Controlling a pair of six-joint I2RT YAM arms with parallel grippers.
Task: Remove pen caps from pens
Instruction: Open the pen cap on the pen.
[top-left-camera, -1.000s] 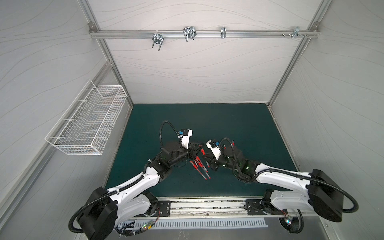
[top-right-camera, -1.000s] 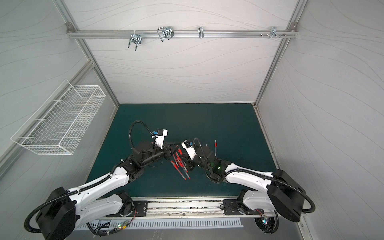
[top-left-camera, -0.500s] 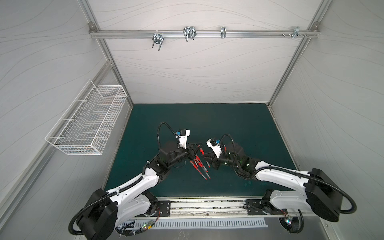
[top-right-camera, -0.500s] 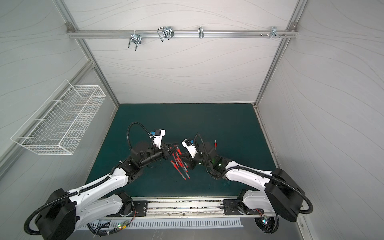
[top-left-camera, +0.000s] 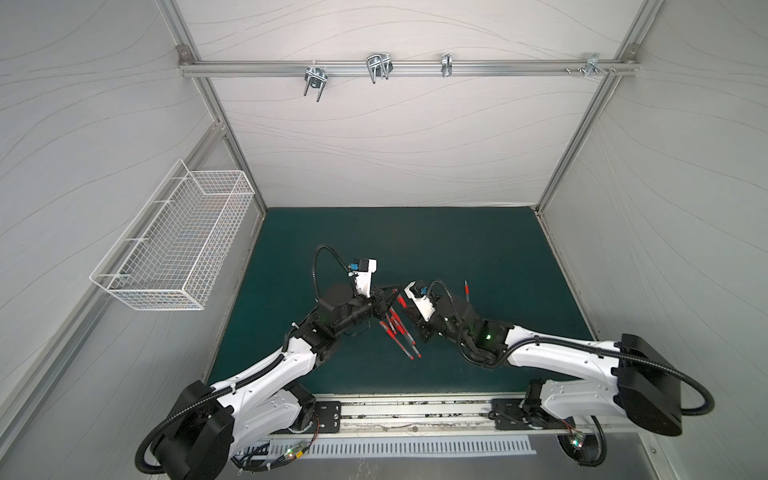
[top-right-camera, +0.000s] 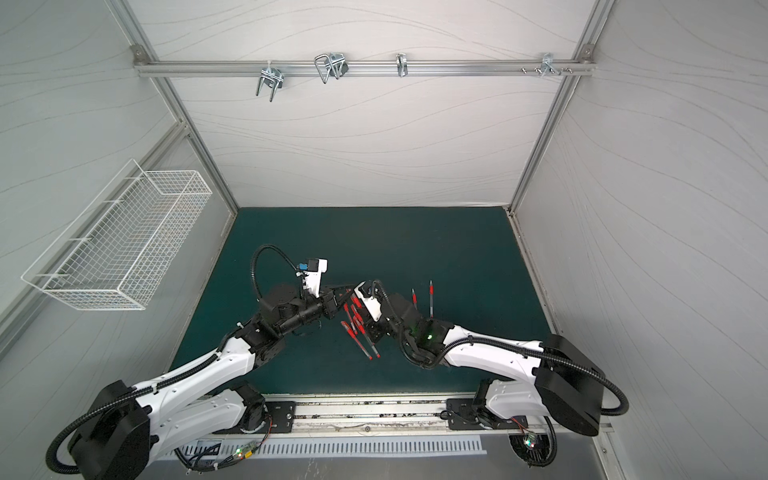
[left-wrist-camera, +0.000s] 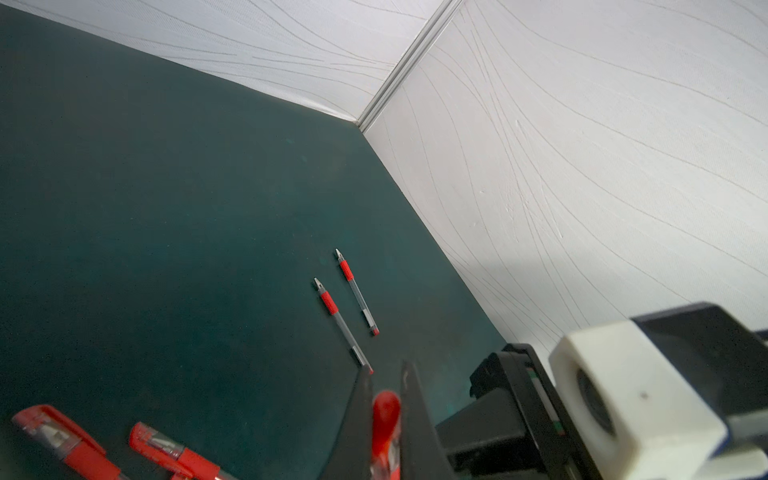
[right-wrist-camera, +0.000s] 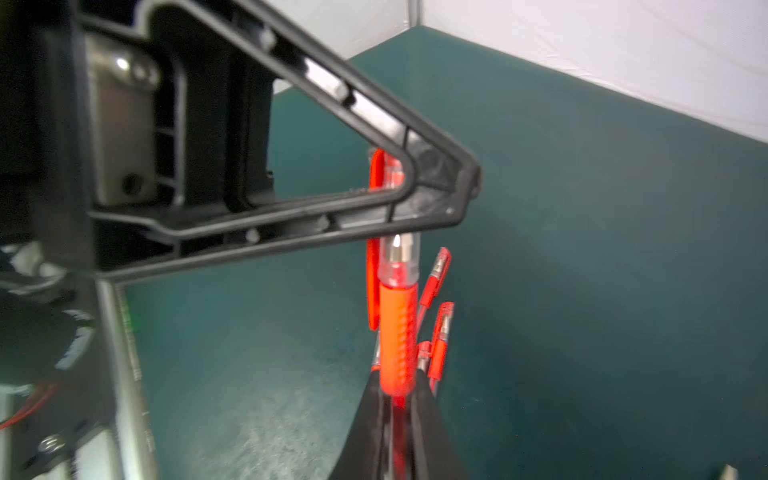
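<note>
Both pincers meet above the middle of the green bench mat (top-left-camera: 478, 249), each pinching one end of the same pen. Left gripper (left-wrist-camera: 385, 415), seen from its wrist camera, has its two dark fingers (left-wrist-camera: 359, 419) pressed onto the red pen cap (left-wrist-camera: 385, 419); in the right wrist view the same gripper crosses the cap (right-wrist-camera: 376, 174) as a black triangular frame. Right gripper (right-wrist-camera: 397, 399) clamps the held pen (right-wrist-camera: 398, 332) at the lower end of its red ribbed grip, with the clear section and metal tip showing between the two grippers, and the cap is still fully on. Beneath the grippers, in both top views, a cluster of capped pens (top-left-camera: 399, 332) lies on the mat, fanned toward the bench's near edge. Two uncapped pens (left-wrist-camera: 344, 324) lie side by side and nearly parallel farther toward the bench's right edge, tips pointing to its far edge; in a top view (top-right-camera: 430, 297) they appear just beyond the right arm. A white wire basket (top-left-camera: 183, 241) hangs on the left wall, well apart from the pens.
</note>
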